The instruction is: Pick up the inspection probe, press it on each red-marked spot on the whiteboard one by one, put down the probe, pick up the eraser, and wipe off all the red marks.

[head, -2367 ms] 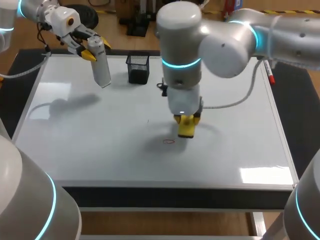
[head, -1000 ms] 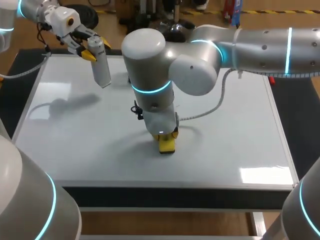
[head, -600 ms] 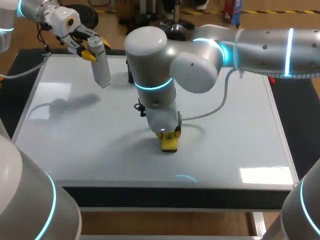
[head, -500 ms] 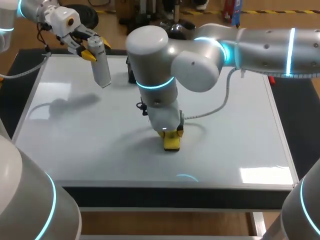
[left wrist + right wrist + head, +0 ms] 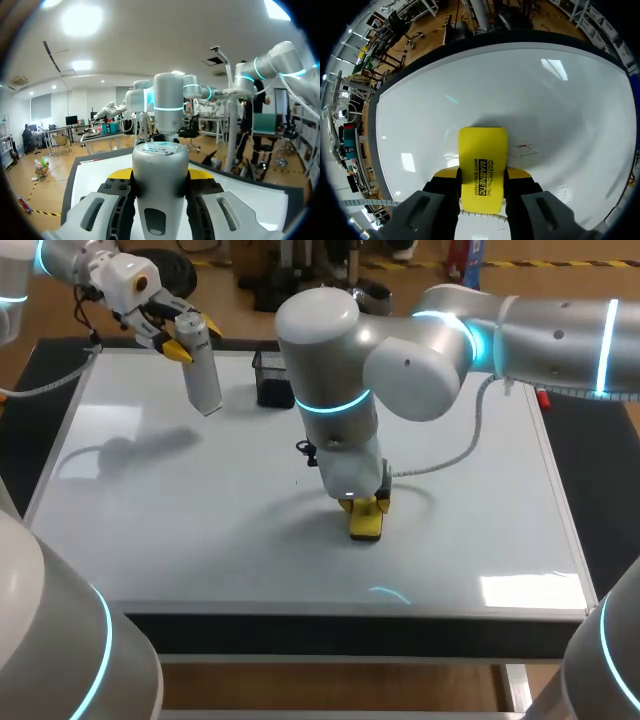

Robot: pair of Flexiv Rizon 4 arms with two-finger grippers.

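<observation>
The whiteboard (image 5: 150,530) is covering the counter, and the right arm (image 5: 400,350) is reaching in over its middle. The right gripper (image 5: 365,512) is pointing down, its fingers (image 5: 446,173) pinching the yellow eraser (image 5: 482,165) from both sides and holding it flat on the board, with a faint red smear (image 5: 524,148) lying just beside it. The left gripper (image 5: 175,335) is hanging over the far left corner, its fingers clamping the grey inspection probe (image 5: 202,375), which is tilting tip-down above the board, near the black mesh cup (image 5: 270,385).
</observation>
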